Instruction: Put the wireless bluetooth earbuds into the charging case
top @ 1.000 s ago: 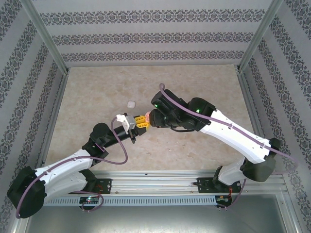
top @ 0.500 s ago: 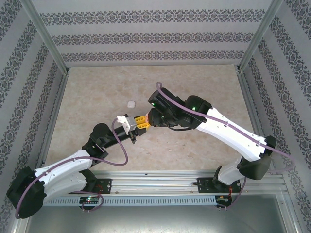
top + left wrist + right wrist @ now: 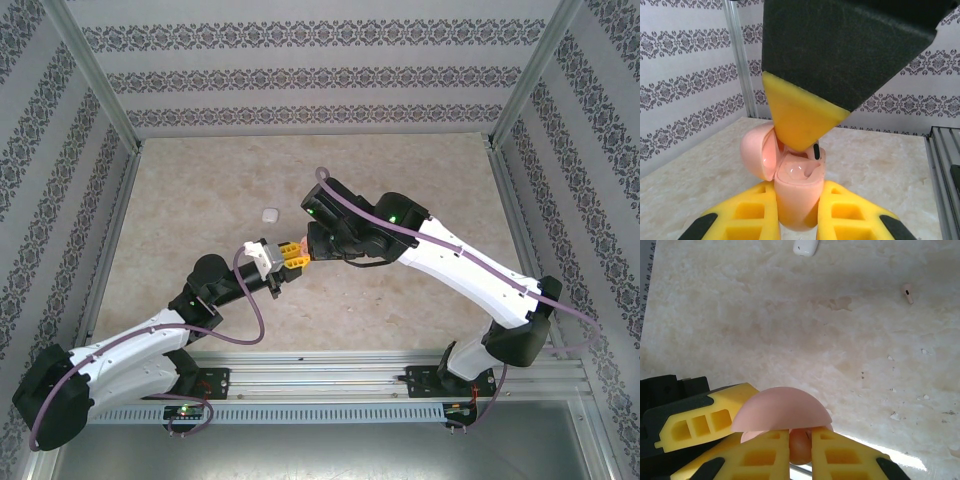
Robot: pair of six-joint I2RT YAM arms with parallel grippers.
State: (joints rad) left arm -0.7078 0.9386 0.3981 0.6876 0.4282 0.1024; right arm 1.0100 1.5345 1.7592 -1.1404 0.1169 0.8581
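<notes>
One earbud (image 3: 800,450) pinched in right gripper (image 3: 800,437) at mouth of open case (image 3: 795,182) | case clamped in left gripper (image 3: 797,212) over table (image 3: 790,340) | second earbud (image 3: 907,292) loose on table, well apart | step: seating first earbud | next: align stem with socket, press, release.

text: none legible anywhere
charging case (image 3: 796,197): plain pink shell, no brand mark readable
wallpaper (image 3: 300,80): ornament bands, no letters
arm housings: no readable labels
</notes>
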